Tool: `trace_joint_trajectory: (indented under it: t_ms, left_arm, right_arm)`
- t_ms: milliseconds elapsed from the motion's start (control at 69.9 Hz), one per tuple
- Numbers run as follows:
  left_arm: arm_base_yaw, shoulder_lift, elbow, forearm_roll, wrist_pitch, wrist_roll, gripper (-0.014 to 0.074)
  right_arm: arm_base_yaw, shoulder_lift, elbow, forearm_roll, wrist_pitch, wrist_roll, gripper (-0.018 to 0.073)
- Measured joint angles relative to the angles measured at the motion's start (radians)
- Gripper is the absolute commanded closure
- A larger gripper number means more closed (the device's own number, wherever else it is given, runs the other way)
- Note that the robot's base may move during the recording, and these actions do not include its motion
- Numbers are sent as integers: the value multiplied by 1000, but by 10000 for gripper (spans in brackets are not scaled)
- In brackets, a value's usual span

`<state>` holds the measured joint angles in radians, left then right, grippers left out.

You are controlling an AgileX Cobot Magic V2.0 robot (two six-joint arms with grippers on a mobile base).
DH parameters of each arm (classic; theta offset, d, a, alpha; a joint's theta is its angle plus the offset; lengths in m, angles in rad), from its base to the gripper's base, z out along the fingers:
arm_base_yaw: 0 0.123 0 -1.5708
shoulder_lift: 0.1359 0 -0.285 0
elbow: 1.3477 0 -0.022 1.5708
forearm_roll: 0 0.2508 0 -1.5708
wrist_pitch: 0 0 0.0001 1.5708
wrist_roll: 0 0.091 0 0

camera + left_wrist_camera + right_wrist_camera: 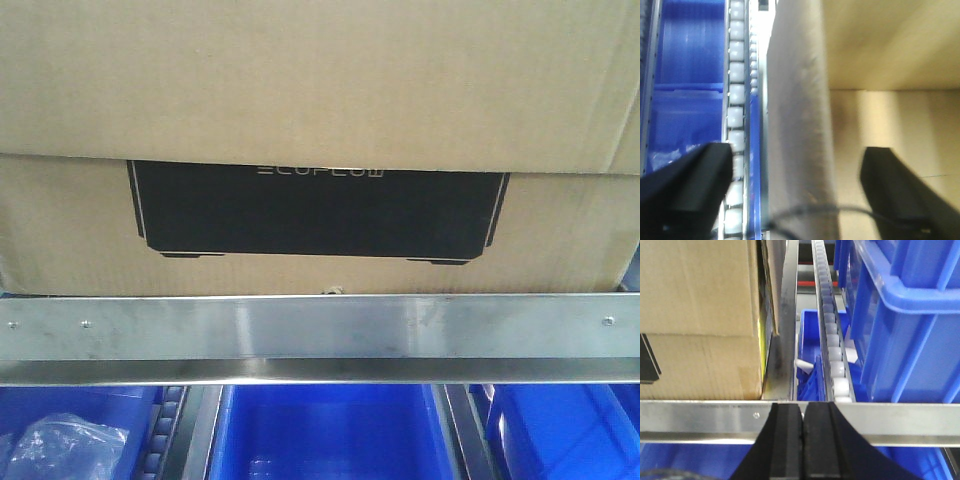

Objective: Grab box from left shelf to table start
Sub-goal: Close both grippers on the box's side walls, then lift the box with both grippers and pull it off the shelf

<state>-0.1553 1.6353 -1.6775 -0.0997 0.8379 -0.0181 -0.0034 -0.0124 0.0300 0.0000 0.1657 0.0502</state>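
Observation:
The brown cardboard box (pixel 320 90) with its black printed rectangle (pixel 320 212) sits on the left shelf, right behind the silver front rail (pixel 320 328). My left gripper (pixel 797 195) is open. One finger (pixel 690 192) hangs over the roller track and the other finger (pixel 897 192) over the box's face. The box's left edge (pixel 800 125) runs between them, with a gap on each side. My right gripper (pixel 802 440) is shut on nothing in front of the rail (pixel 700 421), just right of the box's corner (pixel 700 315). The table is out of view.
Blue bins (pixel 330 435) sit on the level under the rail, one with a plastic bag (pixel 60 445). A tall blue bin (pixel 910 315) stands right of the box, with a roller track (pixel 832 340) between them. Another roller track (pixel 735 100) and a blue bin (pixel 685 75) flank the box's left side.

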Motion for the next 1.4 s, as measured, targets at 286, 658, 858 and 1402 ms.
trace_joint_trajectory:
  t_ms: [286, 658, 858, 1402]
  left_arm:
    - [0, 5, 0, -7, 0, -2, 582]
    - [0, 5, 0, 34, -4, -4, 699]
    - [0, 5, 0, 34, -2, -5, 699]
    - [1, 5, 0, 32, -2, 5, 699]
  right_arm:
    - [0, 0, 0, 0, -68, 0, 503]
    - [0, 0, -5, 56, -260, 0, 503]
    - [0, 8, -142, 88, -209, 0, 491]
    - [0, 651, -836, 92, 259, -2, -64]
